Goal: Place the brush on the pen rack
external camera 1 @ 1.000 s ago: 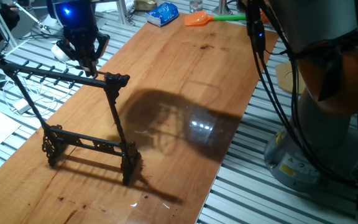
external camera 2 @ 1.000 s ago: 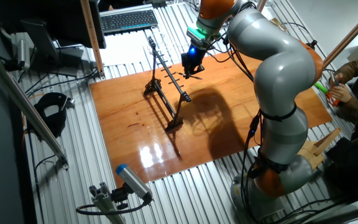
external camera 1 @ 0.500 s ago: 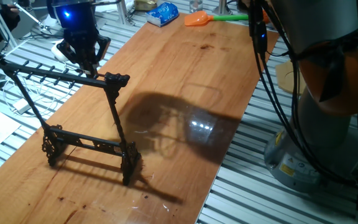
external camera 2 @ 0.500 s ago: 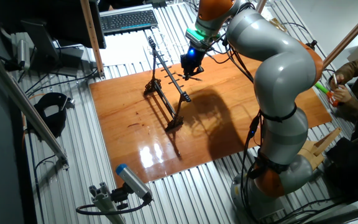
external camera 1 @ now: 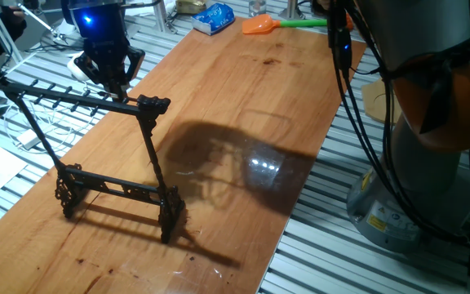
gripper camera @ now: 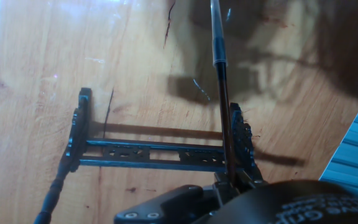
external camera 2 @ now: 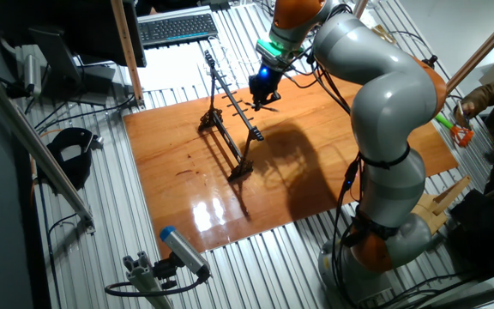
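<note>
Gripper [external camera 1: 117, 88]: hangs just above the top bar of the pen rack, close to the rack's end upright; a blue light glows on the hand above it.
Fingers: dark, pointing down at the bar; they are clenched on the brush.
Brush [gripper camera: 217, 37]: seen best in the hand view, a thin pale grey shaft running straight down the picture and turning dark lower down, where it lines up with the rack's right foot. Its near end is lost under the hand, so contact with the rack is not clear.
Pen rack [external camera 1: 141, 131]: black frame standing upright on the counter, top bar with small pegs, slim uprights, scrolled feet, two low cross rails between the feet.
Counter [external camera 1: 243, 106]: glossy orange-brown wood; the arm's shadow lies beside the rack.
Orange scoop [external camera 1: 259, 25]: green handle, at the far end of the counter, well apart from the rack.
Blue packet [external camera 1: 214, 18]: near the scoop, also well apart from the rack.
</note>
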`<state>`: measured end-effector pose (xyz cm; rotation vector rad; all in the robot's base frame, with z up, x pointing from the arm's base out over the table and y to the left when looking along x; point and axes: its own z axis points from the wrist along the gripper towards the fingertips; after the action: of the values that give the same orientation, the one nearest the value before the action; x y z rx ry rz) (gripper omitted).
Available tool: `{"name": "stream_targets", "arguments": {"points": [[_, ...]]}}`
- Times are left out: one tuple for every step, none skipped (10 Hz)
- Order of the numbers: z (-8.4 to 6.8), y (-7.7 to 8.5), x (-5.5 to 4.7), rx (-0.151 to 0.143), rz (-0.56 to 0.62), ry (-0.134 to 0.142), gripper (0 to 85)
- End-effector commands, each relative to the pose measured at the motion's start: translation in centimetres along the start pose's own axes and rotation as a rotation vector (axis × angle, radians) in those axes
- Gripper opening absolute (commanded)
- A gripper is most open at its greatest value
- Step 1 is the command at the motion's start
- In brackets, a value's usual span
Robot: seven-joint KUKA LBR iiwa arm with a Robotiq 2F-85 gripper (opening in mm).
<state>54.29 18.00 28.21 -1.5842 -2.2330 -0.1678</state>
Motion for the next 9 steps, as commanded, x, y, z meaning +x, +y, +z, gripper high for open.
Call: {"name": "stream_targets", "arguments": {"points": [[-0.06, -0.06, 0.10, 0.000, 0.000, -0.001, 0.0], [-0.07, -0.15, 0.24, 0.003, 0.000, 0.000, 0.0], [-0.01, -0.25, 0.38, 0.003, 0.000, 0.000, 0.0], [0.06, -0.32, 0.47, 0.003, 0.003, 0.001, 0.0], [0.12, -0.38, 0.57, 0.001, 0.003, 0.001, 0.0], [0.04, -0.34, 0.61, 0.001, 0.007, 0.002, 0.0], [0.00, -0.29, 0.56, 0.001, 0.009, 0.002, 0.0], [-0.02, -0.28, 0.59, 0.001, 0.009, 0.002, 0.0], [-0.13, -0.22, 0.78, 0.001, 0.014, 0.003, 0.0]]}}
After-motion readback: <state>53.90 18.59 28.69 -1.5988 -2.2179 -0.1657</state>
